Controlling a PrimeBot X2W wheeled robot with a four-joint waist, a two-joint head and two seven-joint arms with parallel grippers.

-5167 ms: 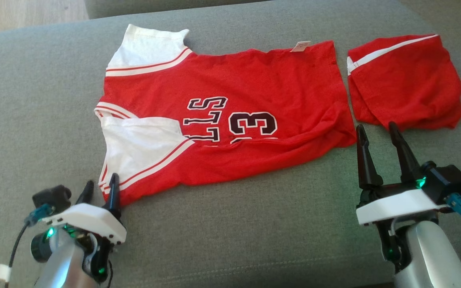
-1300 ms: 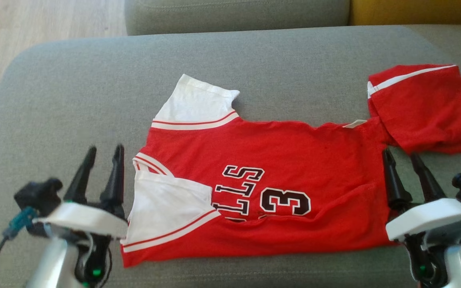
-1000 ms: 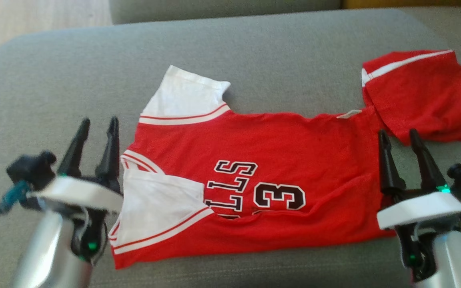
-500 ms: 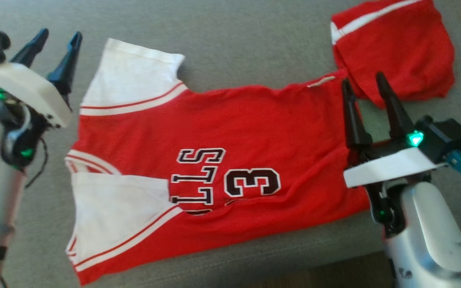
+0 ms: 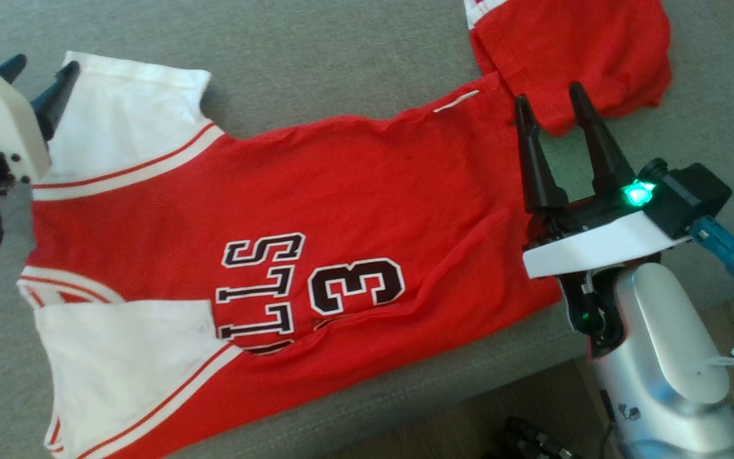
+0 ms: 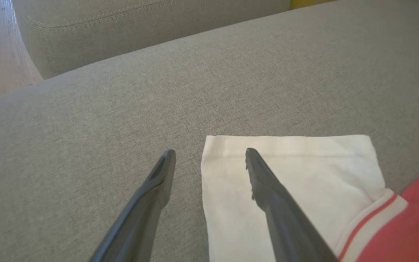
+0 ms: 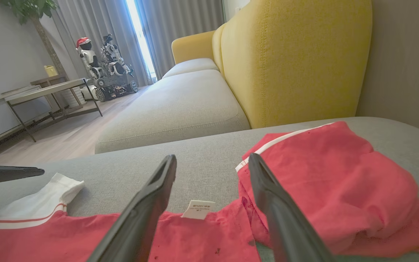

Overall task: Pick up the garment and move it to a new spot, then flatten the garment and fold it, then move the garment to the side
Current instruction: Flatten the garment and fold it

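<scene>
I find the grey sofa cushion [image 5: 354, 57] bearing the red jersey [image 5: 354, 191], spread flat. Red shorts [image 5: 583, 44] touch its hem corner. My right gripper [image 5: 548, 95] hovers there, jaws wide, empty. My left gripper [image 5: 43, 64], jaws wide, straddles the white sleeve [image 6: 286, 171] edge.

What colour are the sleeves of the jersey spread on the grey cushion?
The sleeves are white, with a thin red stripe at the shoulder seam; clearest in the head view.

red-and-white jersey [image 5: 316, 210] lies spread flat, print up.
</scene>
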